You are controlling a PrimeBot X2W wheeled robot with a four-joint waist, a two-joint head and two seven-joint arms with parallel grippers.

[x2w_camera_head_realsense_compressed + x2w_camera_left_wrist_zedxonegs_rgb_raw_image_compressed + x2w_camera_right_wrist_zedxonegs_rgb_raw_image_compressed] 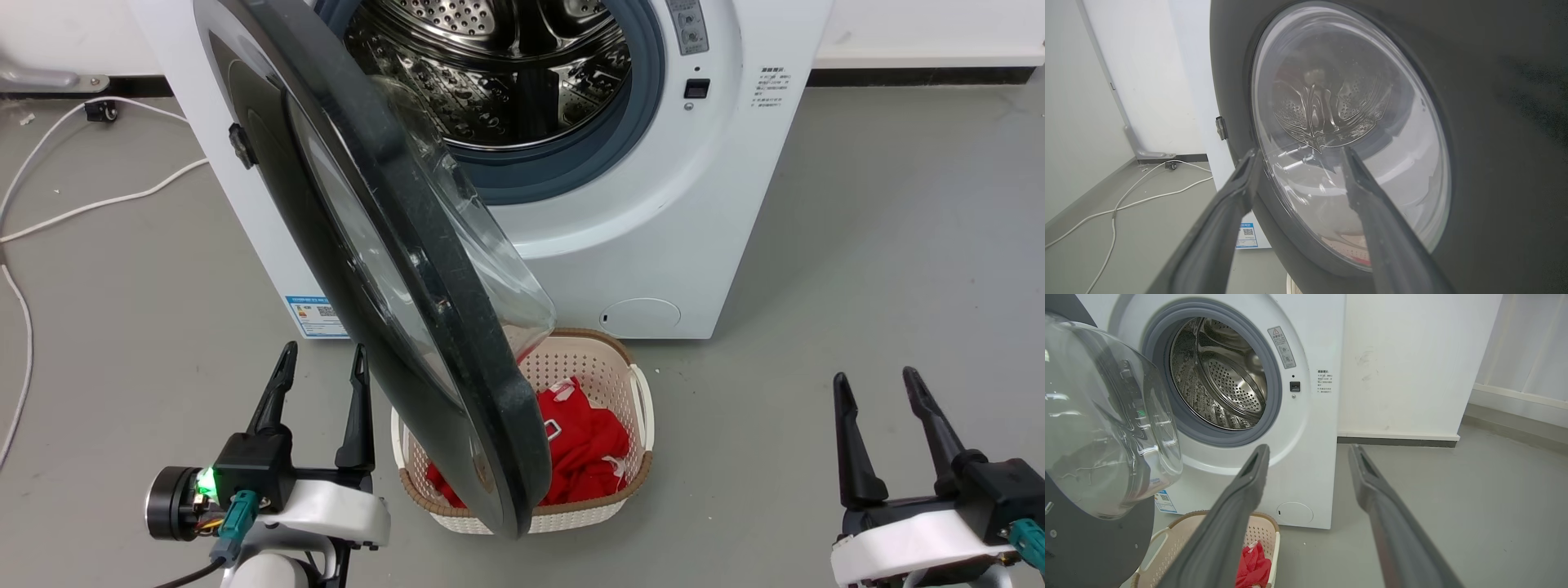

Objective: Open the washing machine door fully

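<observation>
Left gripper point(324, 349) spread, empty, just beside the washing machine door point(412, 269). Right gripper point(874, 376) likewise spread, empty, well apart. Door stands swung out above the laundry basket point(643, 402), drum point(506, 73) exposed.

From the head, looking forward and down over the washing machine door point(392, 269) and a basket point(642, 396) beneath. From the left wrist, facing the door's outer glass close up. From the right wrist, farther back, facing the drum opening point(1220, 375) (shared with the head view, basket too).
</observation>
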